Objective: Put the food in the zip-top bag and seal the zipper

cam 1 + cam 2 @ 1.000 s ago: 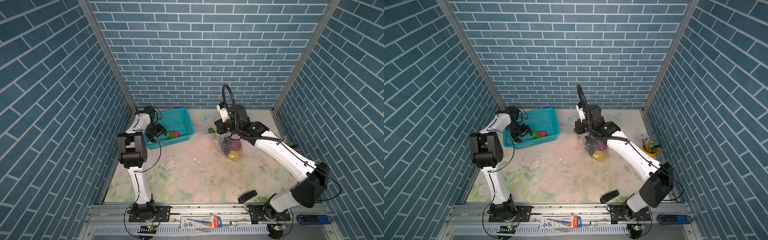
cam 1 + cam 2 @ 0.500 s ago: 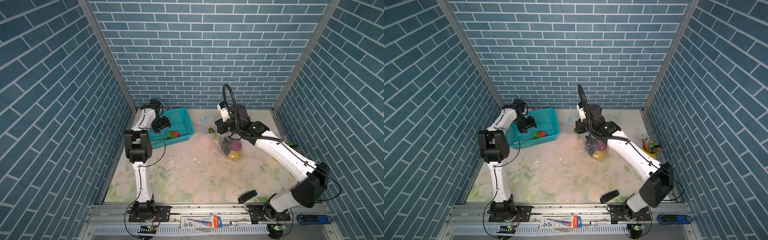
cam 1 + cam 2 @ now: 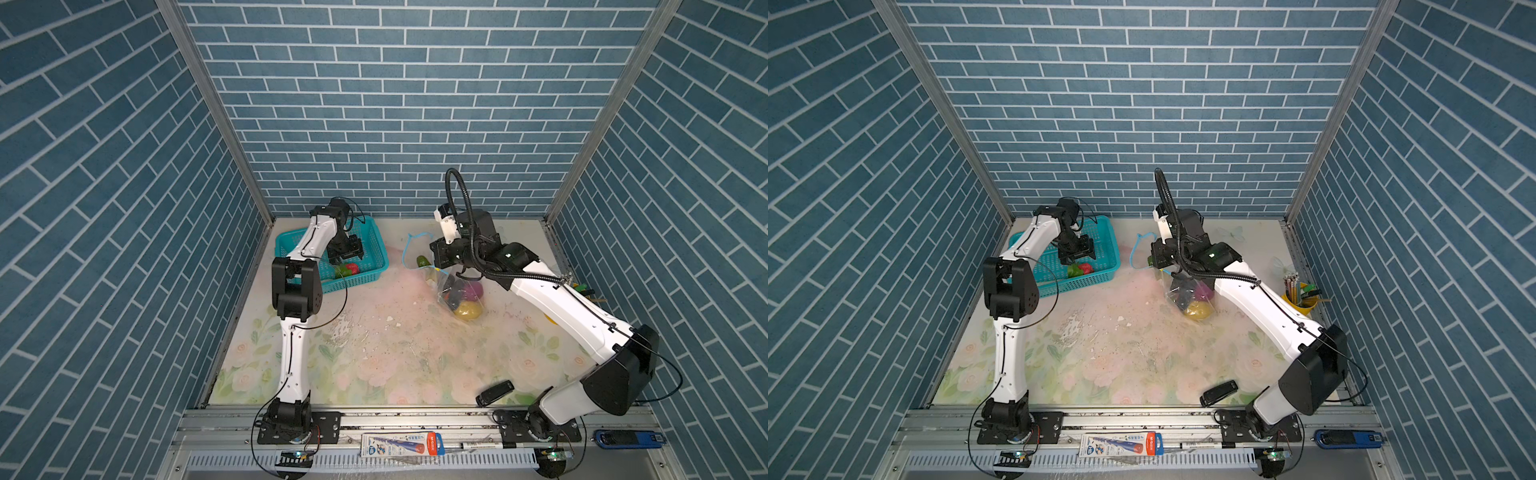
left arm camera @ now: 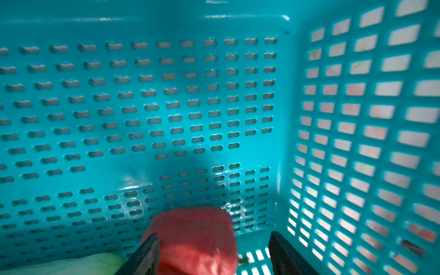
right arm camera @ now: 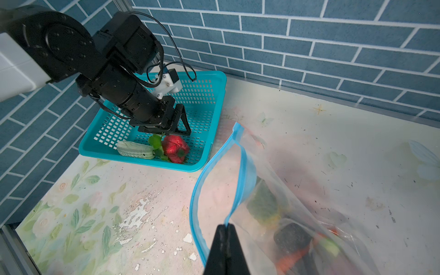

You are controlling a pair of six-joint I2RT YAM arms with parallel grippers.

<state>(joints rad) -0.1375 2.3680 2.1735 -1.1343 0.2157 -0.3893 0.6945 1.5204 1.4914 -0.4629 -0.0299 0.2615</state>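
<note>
no readable text in any view

the only print that shows is on a flat white, blue and red cardboard package (image 3: 402, 444) (image 3: 1121, 444), which lies on the grey metal front ledge (image 3: 216, 440) in both top views. its face carries lettering and small marks, but they are too small and blurred to make out any word, brand or number. the wrist views show no lettering.
</note>
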